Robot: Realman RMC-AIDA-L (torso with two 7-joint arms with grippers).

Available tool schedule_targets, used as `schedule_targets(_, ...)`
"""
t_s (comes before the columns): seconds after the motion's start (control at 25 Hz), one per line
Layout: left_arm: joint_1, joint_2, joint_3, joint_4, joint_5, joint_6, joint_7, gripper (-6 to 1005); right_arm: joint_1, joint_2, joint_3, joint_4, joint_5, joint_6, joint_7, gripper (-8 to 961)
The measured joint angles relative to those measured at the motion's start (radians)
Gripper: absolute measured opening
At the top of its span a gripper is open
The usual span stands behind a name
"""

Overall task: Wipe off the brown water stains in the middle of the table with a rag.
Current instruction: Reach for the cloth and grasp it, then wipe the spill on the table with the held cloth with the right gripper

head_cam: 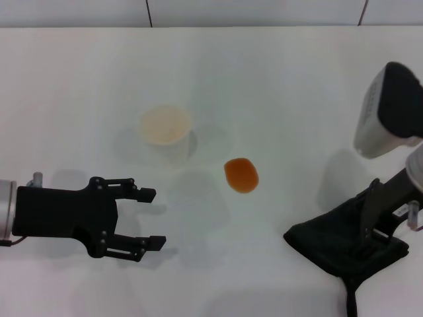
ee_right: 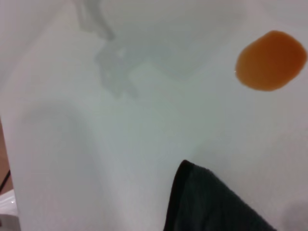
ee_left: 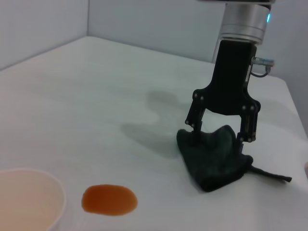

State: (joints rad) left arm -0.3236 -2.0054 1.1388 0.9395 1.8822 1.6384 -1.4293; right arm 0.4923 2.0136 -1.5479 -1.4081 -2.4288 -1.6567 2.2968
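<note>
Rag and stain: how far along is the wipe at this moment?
Done: nothing wiped; the brown water stain sits whole on the table. In hand: the right gripper is down on the rag, fingers straddling its raised fold. Left: closing, lifting, carrying it over and wiping. The left gripper hangs open, idle, near the paper cup.

The big white smooth table (head_cam: 284,86) has lots of bare room. The small shiny orange-brown blob of spilled water (head_cam: 241,175) sits in the middle with bare table all around it. The white paper cup (head_cam: 166,129) stands near the blob, on the far left side of it. The way from the soft black rag (head_cam: 337,241) to the blob is bare white table. The black left gripper (head_cam: 149,218) waits near the left front, fingers spread.
</note>
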Motion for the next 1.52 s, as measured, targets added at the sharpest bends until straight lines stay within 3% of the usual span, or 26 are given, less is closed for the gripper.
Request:
schedule_targets(0.32, -0.025, 0.002, 0.004, 0.001, 0.04, 0.014, -0.002, 849, -0.004, -0.001, -0.099, 0.01, -0.026, 0.073, 0.027, 779)
schedule_targets(0.84, -0.047, 0.004, 0.0, 0.013, 0.085, 0.025, -0.001, 848, -0.004, -0.002, -0.145, 0.024, -0.033, 0.094, 0.037, 536)
schedule_targets(1.52, -0.042, 0.001, -0.002, 0.034, 0.086, 0.009, -0.001, 847, -0.006, 0.004, -0.145, -0.027, -0.033, 0.02, 0.033, 165)
